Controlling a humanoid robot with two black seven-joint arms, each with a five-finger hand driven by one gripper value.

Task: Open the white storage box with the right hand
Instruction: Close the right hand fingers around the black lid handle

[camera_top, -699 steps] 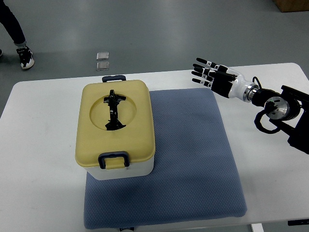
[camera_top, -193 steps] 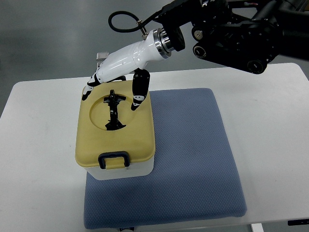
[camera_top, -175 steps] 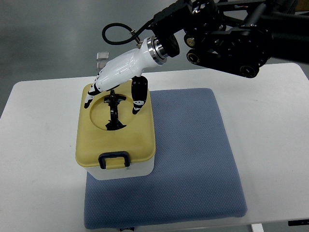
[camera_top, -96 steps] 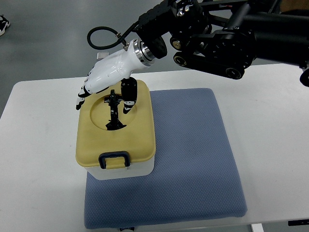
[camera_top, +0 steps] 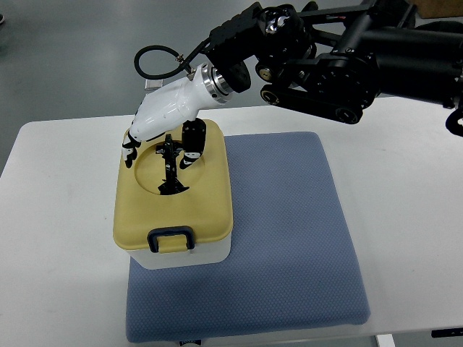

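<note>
The storage box [camera_top: 194,254] has a white body and a yellow lid [camera_top: 208,206]. It stands on the left part of a blue mat [camera_top: 289,231]. A black folding handle [camera_top: 171,172] lies in the lid's round recess. A dark latch [camera_top: 171,238] sits at the lid's near edge. My right hand [camera_top: 159,155] hangs over the far end of the lid, straddling the top of the handle. Its fingers [camera_top: 130,150] point down at the lid's far left edge, and the thumb [camera_top: 192,148] points into the recess to the right of the handle. The hand is open and holds nothing.
The white table [camera_top: 405,217] carries the mat. The black right arm [camera_top: 340,58] stretches across the far side, with a cable loop [camera_top: 155,61] near the wrist. Grey floor lies beyond the table's far edge.
The right arm swung in from the far right to above the box. In the last half second the hand dropped slightly and its fingers drew in toward the lid's far left edge.
</note>
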